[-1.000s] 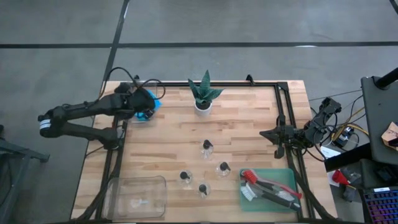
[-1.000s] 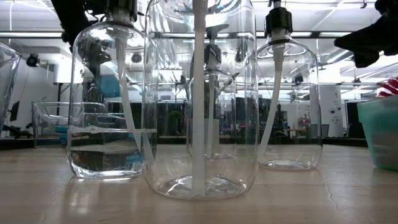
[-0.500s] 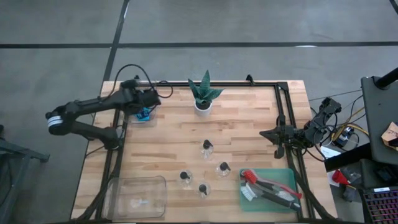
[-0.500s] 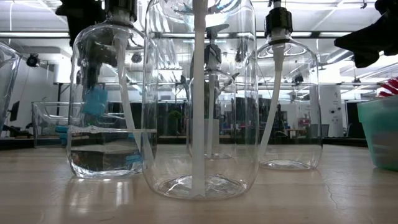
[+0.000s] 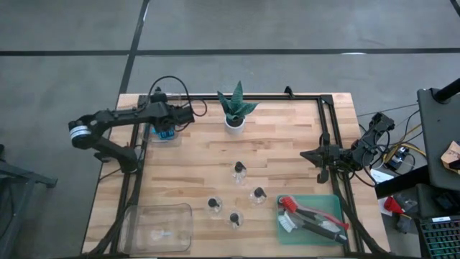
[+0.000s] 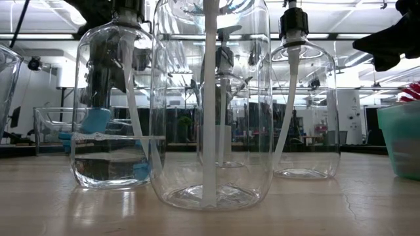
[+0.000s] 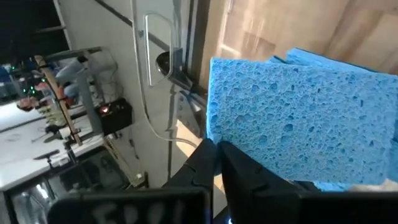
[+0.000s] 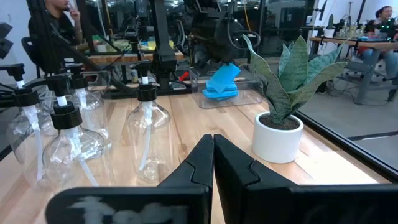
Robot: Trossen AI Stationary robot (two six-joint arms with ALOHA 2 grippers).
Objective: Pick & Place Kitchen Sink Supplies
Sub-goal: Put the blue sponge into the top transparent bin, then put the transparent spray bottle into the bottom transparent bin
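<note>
Wooden table [image 5: 287, 155] under me, clear bin [image 5: 164, 134] at its far left corner. My left gripper [image 7: 219, 146] pinches a blue sponge [image 7: 298, 127] above that bin, over the other sponges [image 8: 219, 91]. My right gripper [image 8: 213, 140] waits clamped shut, empty, at the table's right edge.

place: looks like a robotics lab, not a real kitchen | floor: bare grey concrete [image 5: 72, 43] around a butcher-block desk [image 5: 287, 144] | background: ceiling strip lights [image 6: 367, 36], benches piled with gear and cables [image 8: 124, 46] | people: someone seated at a far bench [image 8: 382, 18]
</note>
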